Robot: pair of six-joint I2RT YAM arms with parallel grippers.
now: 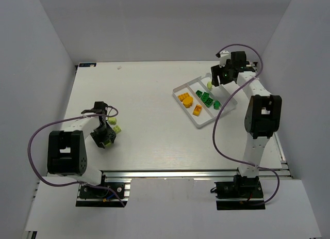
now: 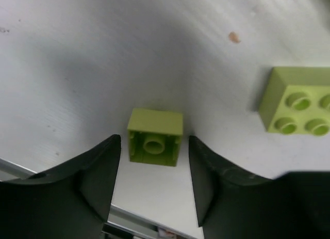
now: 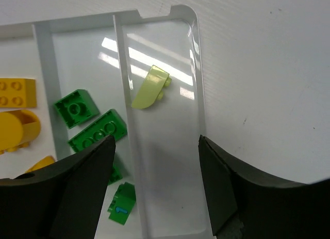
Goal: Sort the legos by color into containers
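Legos mostly sorted: orange studded bricks (image 3: 18,92), dark green ones (image 3: 98,130) and one pale yellow-green sloped piece (image 3: 150,88) lying in separate compartments of shallow white plastic tray (image 3: 195,53). Hovering over the pale lane with right gripper (image 3: 155,146), jaws spread and empty. Straddling small pale yellow-green brick (image 2: 154,142) on white table (image 2: 103,53) with left gripper (image 2: 153,156), jaws spread, not touching. Risking a twist or a squirt-out on closing, hollow underside facing up; risking a shove toward the near table edge or the second pale brick (image 2: 296,98).
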